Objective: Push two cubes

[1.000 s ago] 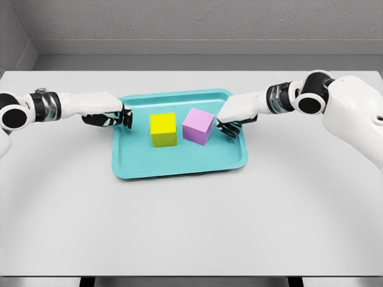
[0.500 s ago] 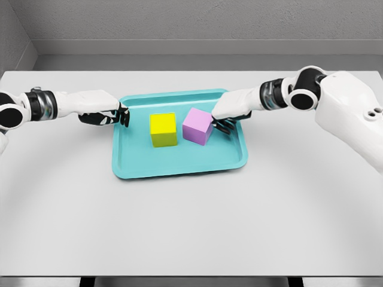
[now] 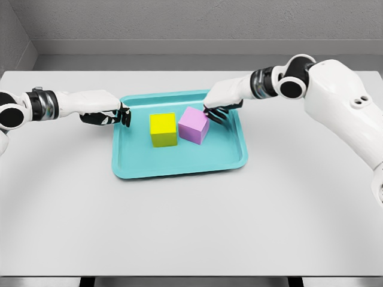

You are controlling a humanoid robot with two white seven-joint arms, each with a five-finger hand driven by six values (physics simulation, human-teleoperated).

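Head view looks down on a big pale grey counter [image 3: 191,227] with a teal tray [image 3: 179,167] sitting toward the far side, about centre. Both white arms reach in from opposite sides, which makes sense if the idea is to squeeze the two cubes toward each other.

On the tray, the yellow cube [image 3: 163,130] sits left of the purple cube [image 3: 194,125]. They're just beside each other, maybe touching at one corner, hard to say. The purple one is turned a bit compared with the yellow one, so I'd guess it's the one getting shoved.

Right hand [image 3: 220,104] is at the purple cube's far right corner, dark fingers [image 3: 216,115] curled down and pressing against it, not wrapped around anything. Left hand [image 3: 106,111] hangs at the tray's left rim, fingers curled in too, holding nothing, and well clear of the yellow cube.
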